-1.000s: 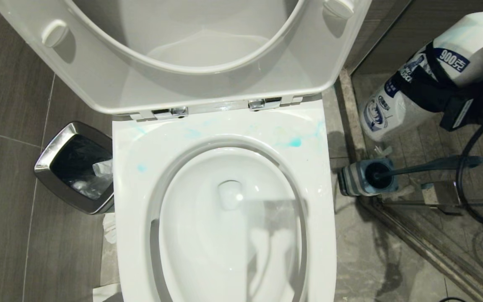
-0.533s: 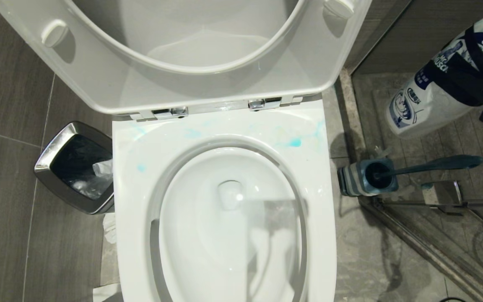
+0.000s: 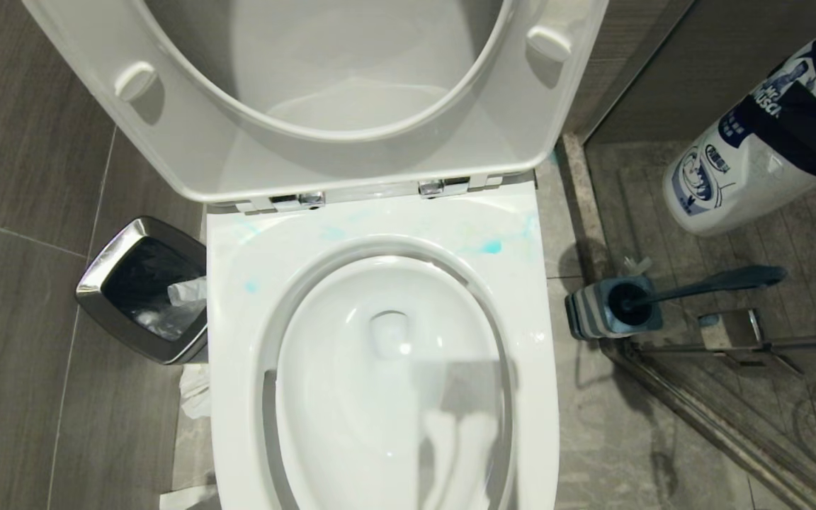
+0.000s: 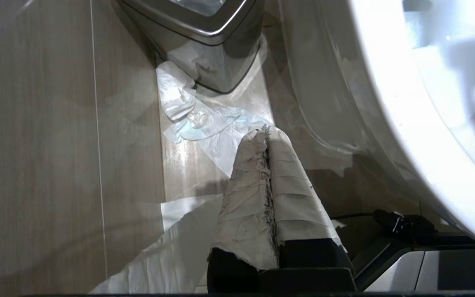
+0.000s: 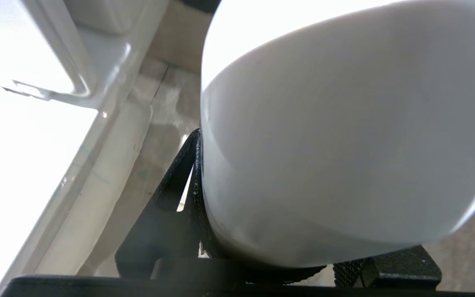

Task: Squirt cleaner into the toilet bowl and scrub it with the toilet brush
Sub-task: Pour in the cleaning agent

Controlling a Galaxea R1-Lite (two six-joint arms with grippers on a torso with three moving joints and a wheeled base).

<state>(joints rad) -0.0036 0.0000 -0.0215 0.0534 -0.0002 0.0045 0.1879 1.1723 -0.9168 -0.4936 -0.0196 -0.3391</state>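
Below the raised seat and lid, the toilet bowl [image 3: 387, 382] lies open, with turquoise smears on its rim. Left of it stands a steel-rimmed bin [image 3: 142, 290], with paper on the floor beside it. At upper right, the right gripper [image 3: 815, 131] clamps the cleaner [image 3: 741, 177], tilted above the floor. Beneath that, the toilet brush [image 3: 705, 285] sits in its holder [image 3: 592, 312]. Low by the bowl's outer wall, the left gripper [image 4: 266, 132] hangs closed, holding nothing.

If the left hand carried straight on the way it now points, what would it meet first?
Probably the crumpled tissue on the floor, with the waste bin beyond it. The left hand is shut; depth is hard to judge.
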